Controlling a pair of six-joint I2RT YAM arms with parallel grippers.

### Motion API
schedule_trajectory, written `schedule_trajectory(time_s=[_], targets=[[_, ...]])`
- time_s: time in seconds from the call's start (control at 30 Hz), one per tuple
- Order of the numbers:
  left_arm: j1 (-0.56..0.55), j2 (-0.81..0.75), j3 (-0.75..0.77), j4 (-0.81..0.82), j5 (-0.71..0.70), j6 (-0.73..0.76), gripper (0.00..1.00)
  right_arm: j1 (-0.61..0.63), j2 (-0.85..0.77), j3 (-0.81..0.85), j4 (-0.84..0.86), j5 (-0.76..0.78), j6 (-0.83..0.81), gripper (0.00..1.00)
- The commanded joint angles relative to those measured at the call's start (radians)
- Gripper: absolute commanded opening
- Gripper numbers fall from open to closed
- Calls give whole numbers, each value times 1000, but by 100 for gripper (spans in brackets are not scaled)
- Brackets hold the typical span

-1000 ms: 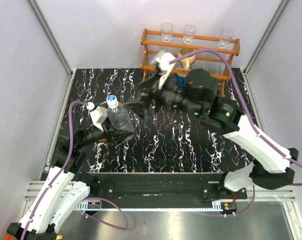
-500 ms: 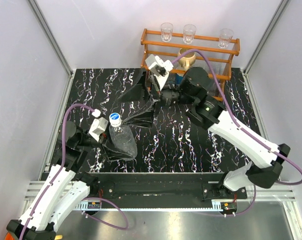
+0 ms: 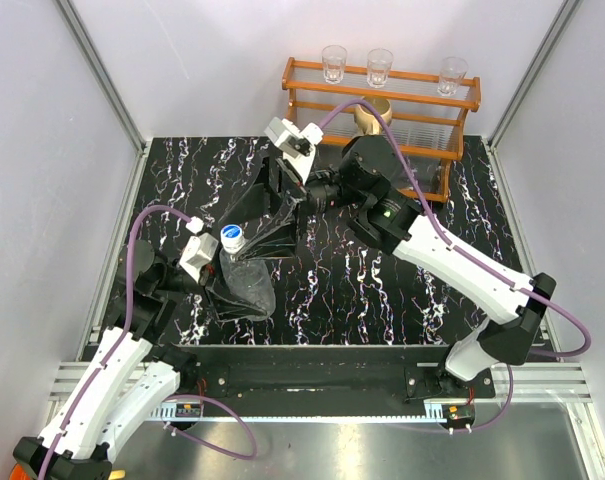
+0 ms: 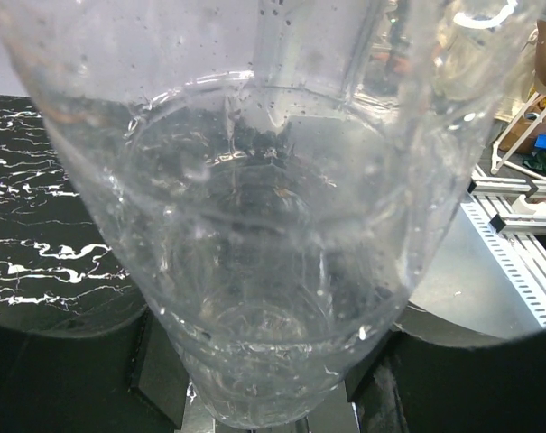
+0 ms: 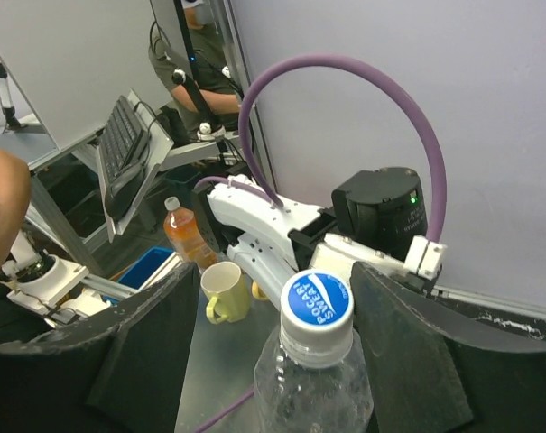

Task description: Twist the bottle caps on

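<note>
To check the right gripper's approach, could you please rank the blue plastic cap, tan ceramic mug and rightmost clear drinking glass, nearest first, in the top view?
1. Blue plastic cap, on the clear bottle, within the open right gripper.
2. Tan ceramic mug, on the wooden rack.
3. Rightmost clear drinking glass, rack top.

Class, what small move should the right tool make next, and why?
Probably close the right tool on the blue cap. The cap sits on the bottle between the open fingers, ungripped, so it cannot be twisted yet.
</note>
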Motion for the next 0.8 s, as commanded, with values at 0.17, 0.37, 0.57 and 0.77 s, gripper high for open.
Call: schedule_trajectory(time_s=[0.17, 0.37, 0.57, 0.77], targets=[[-1, 6, 22, 46, -46, 11, 48, 66, 34, 129, -220, 15, -183, 65], [0, 3, 20, 42, -59, 16, 48, 67, 28, 136, -305, 55, -226, 54], [5, 3, 26, 15, -89, 36, 48, 89, 39, 214, -492, 145, -341, 28], [12, -6, 36, -63, -176, 115, 48, 130, 62, 282, -730, 385, -475, 1]])
